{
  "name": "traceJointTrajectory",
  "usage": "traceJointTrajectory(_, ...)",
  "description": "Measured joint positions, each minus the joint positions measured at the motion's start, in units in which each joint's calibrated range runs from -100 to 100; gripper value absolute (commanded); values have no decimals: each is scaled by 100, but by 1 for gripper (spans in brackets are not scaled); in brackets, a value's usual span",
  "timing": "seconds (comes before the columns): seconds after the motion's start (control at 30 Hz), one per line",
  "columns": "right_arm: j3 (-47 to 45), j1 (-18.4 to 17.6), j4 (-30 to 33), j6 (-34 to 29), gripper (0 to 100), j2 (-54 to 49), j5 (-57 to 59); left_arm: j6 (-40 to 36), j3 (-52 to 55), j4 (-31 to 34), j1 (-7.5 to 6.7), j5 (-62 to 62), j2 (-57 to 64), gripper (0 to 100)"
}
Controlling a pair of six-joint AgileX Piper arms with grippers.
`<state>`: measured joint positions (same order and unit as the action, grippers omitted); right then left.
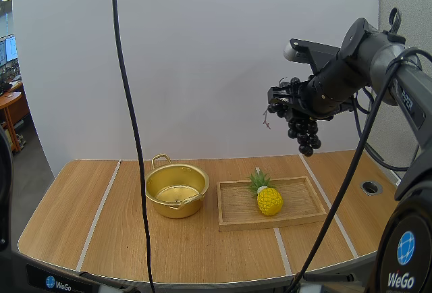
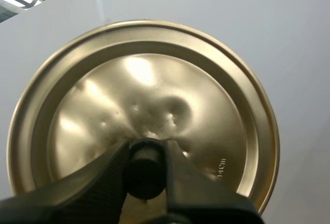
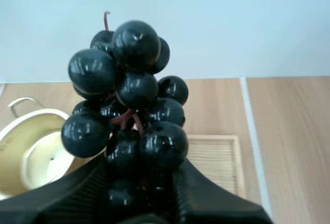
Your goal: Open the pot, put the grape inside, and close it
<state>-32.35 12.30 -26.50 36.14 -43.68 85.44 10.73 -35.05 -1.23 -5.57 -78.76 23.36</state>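
High view shows the open pot [image 1: 177, 190] standing on the tabletop [image 1: 81, 212], just left of a wooden tray [image 1: 236, 208] that carries a yellow pineapple [image 1: 268, 200]. The bunch of grapes [image 1: 302, 129] hangs in the air, well above the right end of the tray and well apart from the pot. In the right wrist view the right tool [image 3: 142, 182] is clamped on the dark berries, with pot and tray far below. In the left wrist view the left tool [image 2: 145, 175] is clamped on the black knob [image 2: 146, 164] of the golden lid [image 2: 154, 79], which is lifted high above the tabletop.
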Motion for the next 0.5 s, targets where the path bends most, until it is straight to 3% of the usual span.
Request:
traceJointTrajectory(0.2,0,-190,-247,150,0,63,67,0,0,0,0,0,0,0)
traceJointTrajectory(0.5,0,-1083,-126,77,0,547,-16,0,0,0,0,0,0,0)
